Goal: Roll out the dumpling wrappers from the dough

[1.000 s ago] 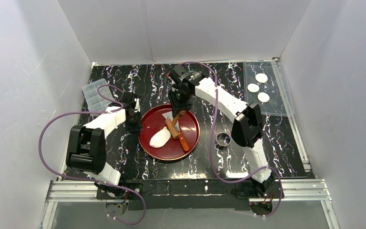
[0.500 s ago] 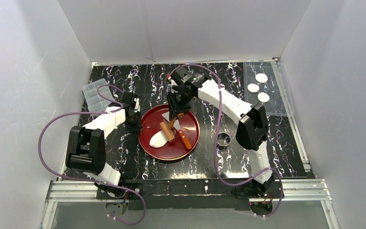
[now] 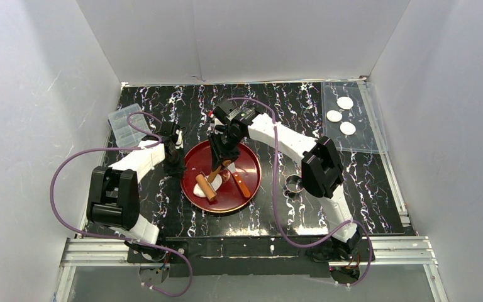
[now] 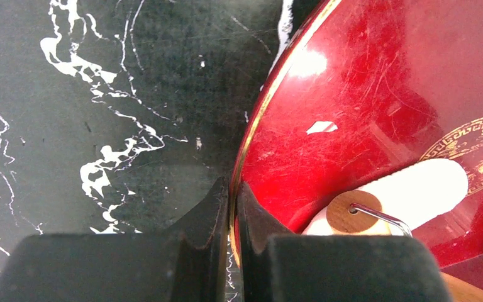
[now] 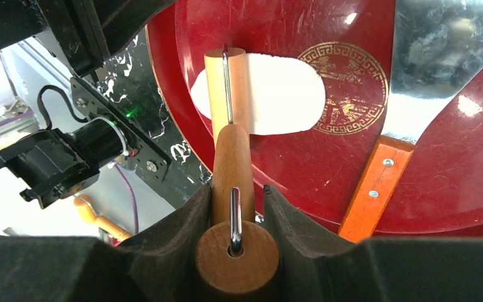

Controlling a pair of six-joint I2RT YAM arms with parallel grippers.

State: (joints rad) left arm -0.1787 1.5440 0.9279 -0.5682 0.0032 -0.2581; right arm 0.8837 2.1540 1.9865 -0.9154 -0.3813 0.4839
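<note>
The dough [image 5: 283, 94] lies as a flattened white oblong on the red plate [image 5: 453, 182], near its left side. A wooden roller [image 5: 226, 88] rests across the dough's end. My right gripper [image 5: 238, 207] is shut on the roller's handle. In the top view the roller [image 3: 205, 187] covers part of the dough [image 3: 199, 190], and my right gripper [image 3: 217, 165] hangs over the plate [image 3: 251, 165]. My left gripper [image 4: 233, 195] is shut on the plate's gold-edged rim [image 4: 258, 126]. Three round white dumpling wrappers [image 3: 334, 116] lie at the back right.
A scraper with a metal blade [image 5: 440, 63] and orange handle [image 3: 241, 184] lies on the plate's right half. A small metal ring [image 3: 294, 184] stands right of the plate. The wrappers sit on a clear sheet [image 3: 365, 135]. A clear plastic box [image 3: 126, 124] is at the back left.
My right gripper has drawn the roller toward the plate's near-left edge, across the dough. More of the dough is now under the roller. The left gripper has kept its hold on the rim.
</note>
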